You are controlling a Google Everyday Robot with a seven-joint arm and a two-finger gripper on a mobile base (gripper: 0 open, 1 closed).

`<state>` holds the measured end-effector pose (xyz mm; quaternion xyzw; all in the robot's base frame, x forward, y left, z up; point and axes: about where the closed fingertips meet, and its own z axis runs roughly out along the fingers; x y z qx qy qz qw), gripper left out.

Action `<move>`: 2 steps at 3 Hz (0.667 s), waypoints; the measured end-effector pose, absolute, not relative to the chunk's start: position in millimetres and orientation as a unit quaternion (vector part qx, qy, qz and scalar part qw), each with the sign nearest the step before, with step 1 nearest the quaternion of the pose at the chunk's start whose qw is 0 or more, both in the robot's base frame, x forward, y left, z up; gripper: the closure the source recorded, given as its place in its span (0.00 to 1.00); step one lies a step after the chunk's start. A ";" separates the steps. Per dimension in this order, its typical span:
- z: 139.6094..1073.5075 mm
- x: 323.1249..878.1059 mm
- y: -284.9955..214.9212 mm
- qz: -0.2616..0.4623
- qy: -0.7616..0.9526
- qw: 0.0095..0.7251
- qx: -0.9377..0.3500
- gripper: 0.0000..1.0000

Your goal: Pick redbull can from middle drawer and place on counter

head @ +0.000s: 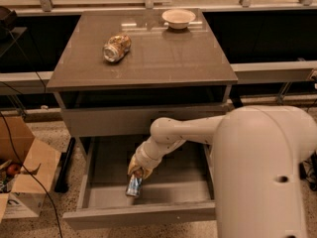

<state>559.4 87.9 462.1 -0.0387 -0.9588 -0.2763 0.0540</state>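
One redbull can is low inside the open middle drawer, its long axis steeply tilted (top end leaning up and right, base toward the drawer front). The gripper is clamped on that top end, below the counter.

Two cans: one redbull can, one gold can. One bowl, one box, one counter, one open drawer, and one gripper, low inside that drawer above the redbull can
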 end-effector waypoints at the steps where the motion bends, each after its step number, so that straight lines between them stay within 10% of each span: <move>1: 519.2 549.3 64.6 -0.311 -0.950 -0.008 -0.024 1.00; 2: 583.1 538.0 47.9 -0.362 -0.930 -0.066 0.016 1.00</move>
